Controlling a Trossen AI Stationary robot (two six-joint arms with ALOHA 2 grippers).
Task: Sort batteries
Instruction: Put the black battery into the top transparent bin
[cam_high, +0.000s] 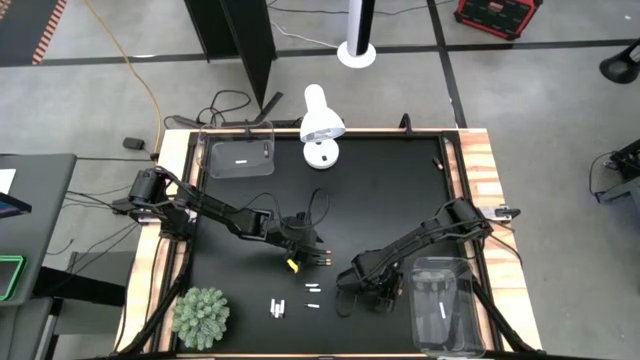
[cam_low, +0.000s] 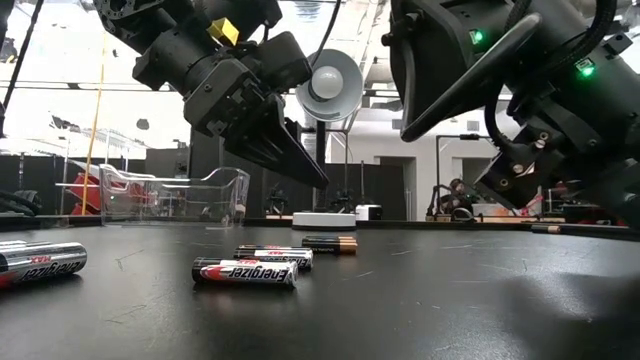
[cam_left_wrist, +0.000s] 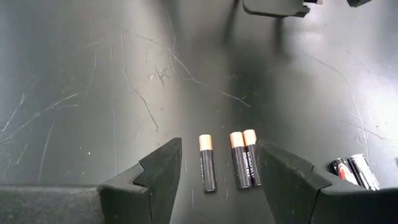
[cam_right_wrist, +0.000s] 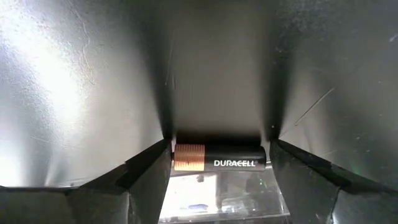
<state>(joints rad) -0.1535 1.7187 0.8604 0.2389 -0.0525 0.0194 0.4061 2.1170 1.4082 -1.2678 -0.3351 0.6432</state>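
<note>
Batteries on the mat (cam_high: 390, 200) mid-table; lamp (cam_high: 321, 126) and plant (cam_high: 201, 317) flank it.

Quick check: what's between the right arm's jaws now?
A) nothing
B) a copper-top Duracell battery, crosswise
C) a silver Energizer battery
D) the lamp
B: the right wrist view shows a dark Duracell battery with a copper end lying crosswise between the right gripper jaws, its ends at the two jaws.
</note>
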